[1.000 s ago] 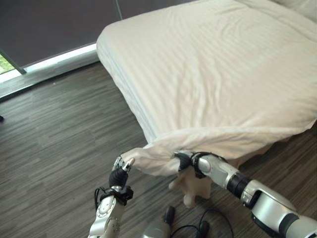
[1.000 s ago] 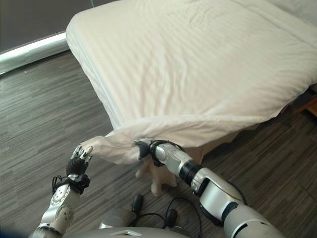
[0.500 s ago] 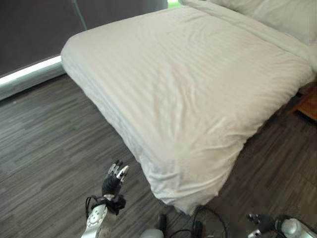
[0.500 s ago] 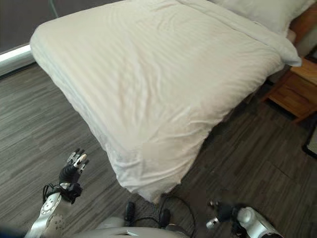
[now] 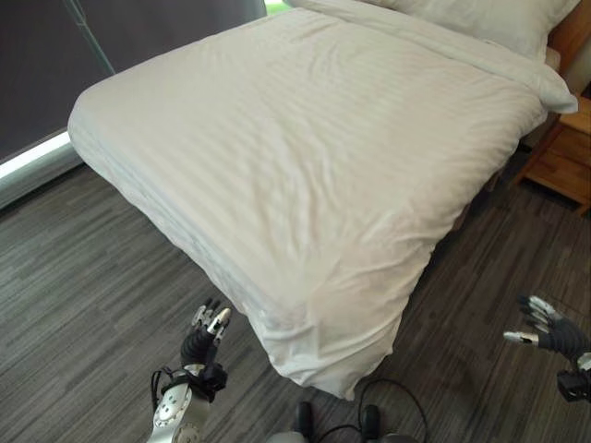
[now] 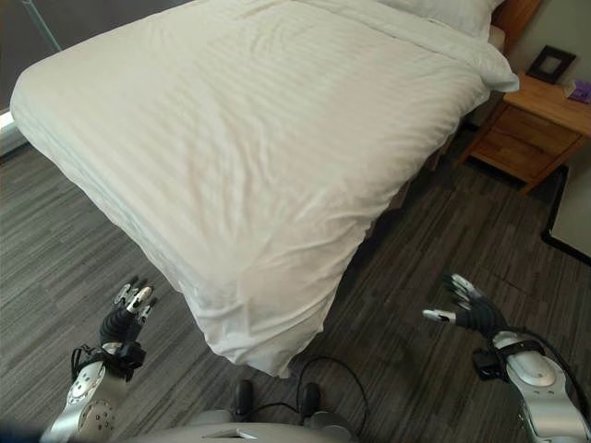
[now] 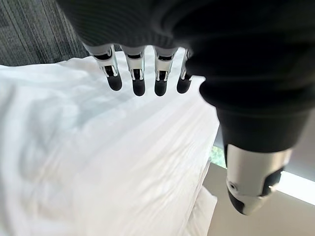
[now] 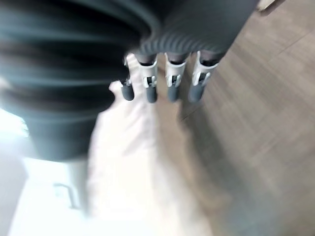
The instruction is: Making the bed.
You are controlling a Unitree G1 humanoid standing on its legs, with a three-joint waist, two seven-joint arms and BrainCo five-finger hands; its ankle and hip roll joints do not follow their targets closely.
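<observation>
A white striped duvet (image 5: 314,157) covers the bed, and its near corner (image 5: 323,355) hangs down towards the floor. Pillows (image 5: 480,18) lie at the far end. My left hand (image 5: 205,334) is raised off the floor left of that corner, open, with nothing in it. In the left wrist view its straight fingers (image 7: 139,73) point at the duvet (image 7: 98,162). My right hand (image 6: 471,309) hovers over the floor to the right of the bed, open and holding nothing. The right wrist view has its fingers (image 8: 167,81) spread above the wood floor.
A wooden nightstand (image 6: 531,125) with a small dark frame (image 6: 551,63) stands right of the bed head. Dark wood flooring (image 5: 83,277) runs all around the bed. A dark curtain and a bright window strip (image 5: 28,157) line the far left wall.
Both hands have let go of the duvet corner, which now hangs down. The right hand has swung out to the right. The camera has moved, so more of the bed shows.
</observation>
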